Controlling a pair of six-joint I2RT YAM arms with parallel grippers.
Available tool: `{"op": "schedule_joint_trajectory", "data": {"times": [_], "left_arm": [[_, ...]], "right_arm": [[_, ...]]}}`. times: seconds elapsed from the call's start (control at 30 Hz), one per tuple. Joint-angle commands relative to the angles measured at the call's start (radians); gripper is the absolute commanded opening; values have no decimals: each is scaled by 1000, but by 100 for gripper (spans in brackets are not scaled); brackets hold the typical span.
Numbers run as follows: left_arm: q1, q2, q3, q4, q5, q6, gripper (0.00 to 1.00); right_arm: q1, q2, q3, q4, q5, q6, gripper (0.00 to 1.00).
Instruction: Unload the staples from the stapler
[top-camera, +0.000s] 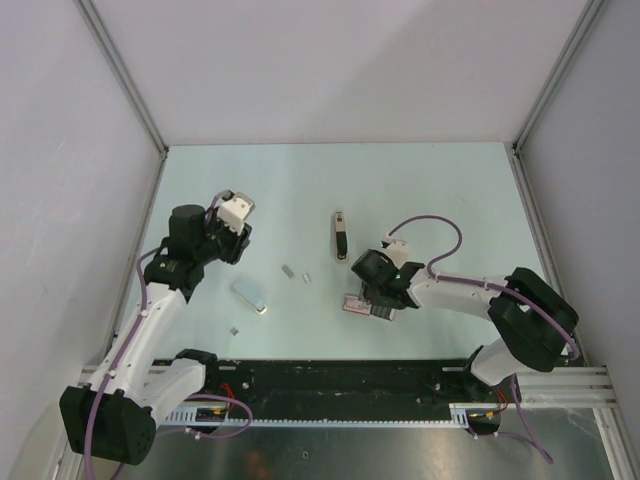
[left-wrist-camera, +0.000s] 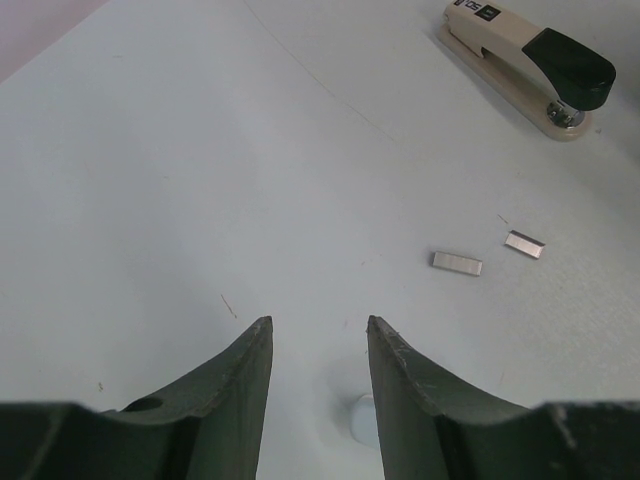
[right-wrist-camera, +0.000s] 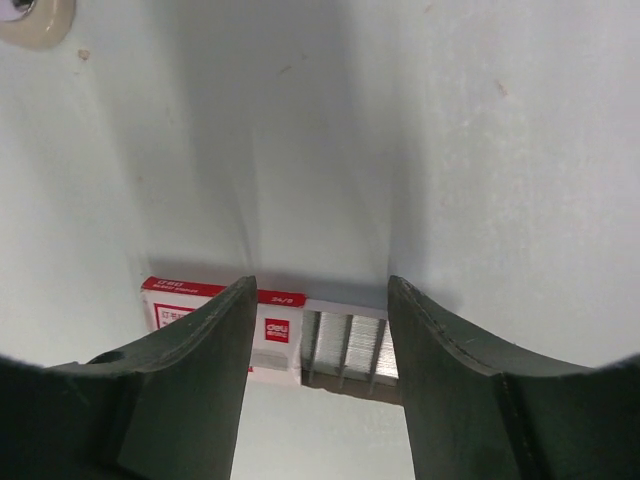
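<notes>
The stapler (top-camera: 340, 236), slim, black and beige, lies shut on the pale table; the left wrist view has it at the top right (left-wrist-camera: 530, 65). Left of it lie a pale silvery-blue bar (top-camera: 250, 296) with a whitish end, and loose staples, small silvery bits (top-camera: 288, 270) (left-wrist-camera: 457, 262) (left-wrist-camera: 524, 244). My left gripper (top-camera: 236, 248) (left-wrist-camera: 318, 322) is open over bare table, nothing between its fingers, short of the bits. A pale rounded end (left-wrist-camera: 360, 420) shows low between its fingers. My right gripper (top-camera: 375, 300) (right-wrist-camera: 320, 282) stands open, below the stapler.
A red and white staple box (right-wrist-camera: 275, 330) (top-camera: 358, 304) lies under the right gripper, its tray slid out and showing rows of silvery strips (right-wrist-camera: 350, 350). Another tiny bit (top-camera: 233, 330) lies near the table's front edge. Grey walls enclose the table on three sides.
</notes>
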Motion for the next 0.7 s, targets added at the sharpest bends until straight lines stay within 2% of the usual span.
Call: {"op": "schedule_joint_trajectory", "data": {"times": [0.0,0.1,0.2,0.27,0.4,0.53,0.67], "left_arm": [[10,-7,-18,13,11,7,48],[11,-6,-21,12,-3,-7,49],[29,-2,-14,11,-9,-30,64],[61,6,-3,6,6,-54,69],[146,41,10,-4,67,-84,74],[264,90,11,-5,130,-94,77],[355,135,13,-4,195,-89,84]], "right_arm": [[-27,-82,15,-32,31,-57,61],[-12,-128,56,101,32,-212,64],[29,-82,139,226,-4,-378,65],[56,-9,224,273,-44,-477,64],[95,180,413,311,-134,-617,62],[104,353,580,322,-209,-674,61],[106,515,748,246,-251,-709,60]]}}
